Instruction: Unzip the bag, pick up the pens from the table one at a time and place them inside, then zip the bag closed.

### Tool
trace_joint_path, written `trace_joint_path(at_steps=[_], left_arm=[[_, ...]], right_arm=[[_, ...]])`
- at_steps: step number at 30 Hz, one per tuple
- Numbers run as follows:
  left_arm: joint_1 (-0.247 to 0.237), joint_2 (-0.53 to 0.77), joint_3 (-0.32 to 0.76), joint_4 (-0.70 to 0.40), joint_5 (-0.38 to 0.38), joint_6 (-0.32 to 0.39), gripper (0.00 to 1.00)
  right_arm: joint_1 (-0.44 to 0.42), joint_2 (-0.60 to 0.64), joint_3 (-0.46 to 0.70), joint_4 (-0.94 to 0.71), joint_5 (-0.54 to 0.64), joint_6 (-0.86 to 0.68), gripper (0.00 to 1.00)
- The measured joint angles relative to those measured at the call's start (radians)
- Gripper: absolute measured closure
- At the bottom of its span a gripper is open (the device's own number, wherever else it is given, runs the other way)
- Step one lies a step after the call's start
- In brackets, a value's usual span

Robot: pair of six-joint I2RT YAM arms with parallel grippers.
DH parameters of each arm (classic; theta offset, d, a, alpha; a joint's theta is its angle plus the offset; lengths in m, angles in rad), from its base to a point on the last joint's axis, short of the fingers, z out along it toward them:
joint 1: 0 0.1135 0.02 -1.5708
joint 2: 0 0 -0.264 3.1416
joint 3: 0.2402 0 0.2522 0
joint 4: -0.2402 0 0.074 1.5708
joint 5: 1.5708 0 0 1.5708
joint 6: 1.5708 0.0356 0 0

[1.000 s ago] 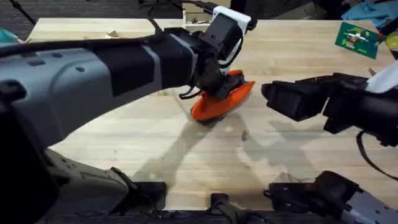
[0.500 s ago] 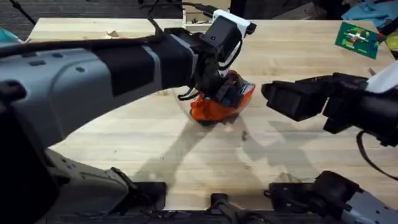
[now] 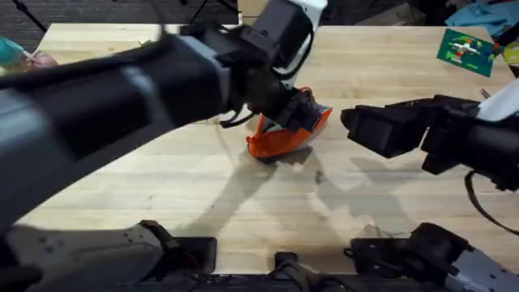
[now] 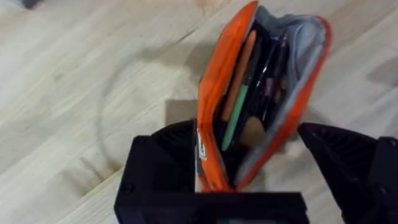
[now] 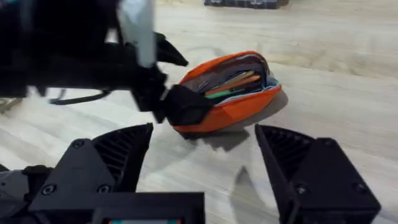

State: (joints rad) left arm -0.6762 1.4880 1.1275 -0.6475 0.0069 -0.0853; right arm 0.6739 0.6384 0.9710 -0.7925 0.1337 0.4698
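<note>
The left arm sweeps large and dark from the lower left to the frame's upper centre, its black two-finger left gripper [image 3: 293, 113] spread wide and angled downward, while the black right gripper [image 3: 362, 128], fingers parted, hangs at the right, pointing left.

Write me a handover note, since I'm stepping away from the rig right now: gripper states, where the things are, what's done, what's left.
Left gripper: open, straddling one end of the bag, gripping nothing.
Right gripper: open and empty, held off to the right of the bag above the table.
Bag: near the table's middle, unzipped and gaping.
Pens: a green pen and several other pens, orange and dark, lie inside the bag. No pen seen lying on the table.
Done: unzipping.
Left: zip the bag closed, probably with one gripper steadying it.
</note>
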Motion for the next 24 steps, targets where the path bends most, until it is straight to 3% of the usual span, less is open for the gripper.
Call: trace_joint_path(at_steps=[7,15,24], left_arm=[[0.007,-0.119,0.0,-0.089,-0.003,0.056,0.007],[0.086,-0.17,0.0,-0.226,-0.004,0.099,0.007],[0.118,-0.304,0.0,-0.312,0.029,0.193,0.007]], right_arm=[[0.0,0.0,0.0,0.0,0.0,0.0,0.004],[0.0,0.0,0.0,0.0,0.0,0.0,0.005],[0.0,0.0,0.0,0.0,0.0,0.0,0.004]])
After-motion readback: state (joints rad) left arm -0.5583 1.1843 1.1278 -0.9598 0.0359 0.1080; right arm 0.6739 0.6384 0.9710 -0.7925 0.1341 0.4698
